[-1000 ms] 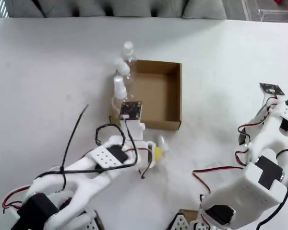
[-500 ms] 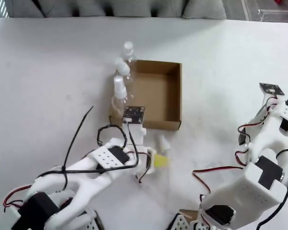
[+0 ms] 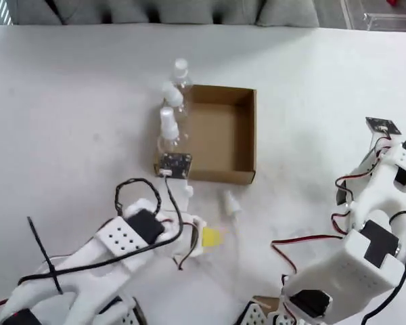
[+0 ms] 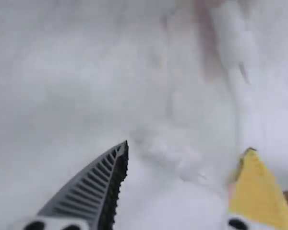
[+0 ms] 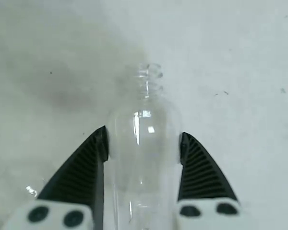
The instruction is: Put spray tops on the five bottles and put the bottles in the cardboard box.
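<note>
The open cardboard box (image 3: 245,135) sits mid-table with nothing inside. Three clear bottles with white spray tops (image 3: 169,125) stand in a row just outside its left wall. A loose white spray top (image 3: 231,203) lies on the table in front of the box. My left gripper (image 3: 206,234) (image 4: 186,148), with one black and one yellow finger, is open a little short of that top and holds nothing. My right gripper (image 5: 143,136) is shut on a clear bottle (image 5: 144,110) whose threaded neck is bare. The right arm (image 3: 375,189) stands at the right edge.
The white table (image 3: 88,101) has free room to the left and behind the box. Red and black cables hang around both arms near the front edge. A clear plastic container (image 3: 392,20) sits at the far right corner.
My left arm has drawn back from the box towards the front left, leaving the spray top lying on the table. The right arm has not moved.
</note>
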